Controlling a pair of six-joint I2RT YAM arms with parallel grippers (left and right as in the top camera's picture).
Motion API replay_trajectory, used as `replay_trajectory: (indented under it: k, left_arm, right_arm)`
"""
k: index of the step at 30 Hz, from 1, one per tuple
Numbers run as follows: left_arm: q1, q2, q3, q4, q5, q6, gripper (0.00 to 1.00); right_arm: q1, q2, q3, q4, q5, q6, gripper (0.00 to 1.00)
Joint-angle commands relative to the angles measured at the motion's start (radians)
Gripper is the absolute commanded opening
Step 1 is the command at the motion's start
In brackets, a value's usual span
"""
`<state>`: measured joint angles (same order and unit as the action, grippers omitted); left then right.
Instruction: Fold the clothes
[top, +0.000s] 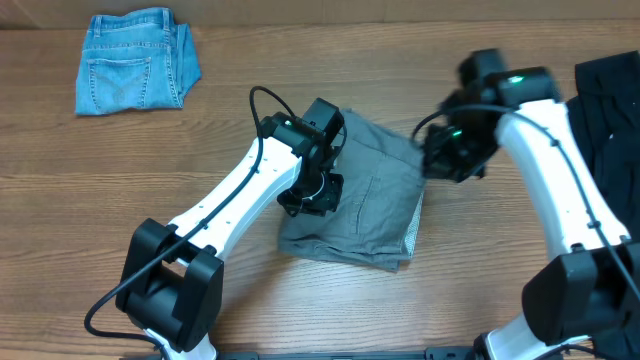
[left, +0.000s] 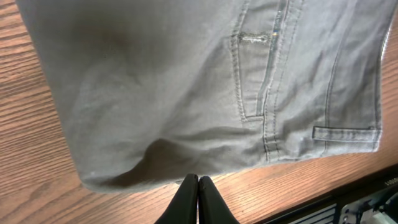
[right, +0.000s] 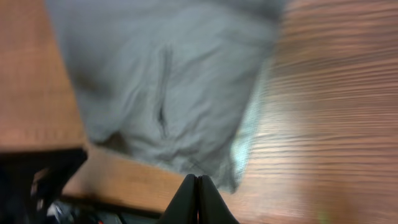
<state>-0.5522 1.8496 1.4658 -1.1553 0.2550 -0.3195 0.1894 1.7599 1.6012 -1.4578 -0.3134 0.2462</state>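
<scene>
Folded grey shorts (top: 372, 205) lie in the middle of the wooden table; they also show in the left wrist view (left: 186, 81) and in the right wrist view (right: 161, 81). My left gripper (top: 312, 195) is shut and empty over the shorts' left edge; its fingertips (left: 198, 180) are pressed together just off the cloth's hem. My right gripper (top: 450, 155) is shut and empty at the shorts' upper right corner; its fingertips (right: 197, 180) are closed with nothing between them.
Folded blue jeans (top: 135, 62) lie at the back left. A black garment (top: 612, 100) lies at the right edge behind my right arm. Bare wood surrounds the shorts. The table's front edge shows in both wrist views.
</scene>
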Motion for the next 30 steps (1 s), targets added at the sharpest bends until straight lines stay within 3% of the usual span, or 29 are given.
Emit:
replay_trajectory:
  k: [1, 8, 16, 23, 30]
  left_arm:
    - [0.002, -0.006, 0.007, 0.002, -0.020, -0.008, 0.04]
    - [0.023, -0.006, -0.003, 0.001, -0.079, -0.063, 0.04]
    - [0.043, -0.004, -0.111, 0.111, -0.073, -0.089, 0.04]
    - [0.043, 0.024, -0.282, 0.290, 0.030, -0.085, 0.04]
    - [0.115, 0.035, -0.290, 0.211, -0.031, -0.085, 0.04]
  right_arm:
    - [0.109, 0.016, -0.145, 0.066, -0.010, 0.006, 0.04]
    - [0.136, 0.016, -0.444, 0.318, -0.143, 0.076, 0.04]
    - [0.136, 0.016, -0.634, 0.376, -0.165, 0.085, 0.04]
    - [0.135, 0.016, -0.712, 0.440, -0.158, 0.138, 0.04]
    - [0.108, -0.005, -0.709, 0.401, 0.054, 0.308, 0.04]
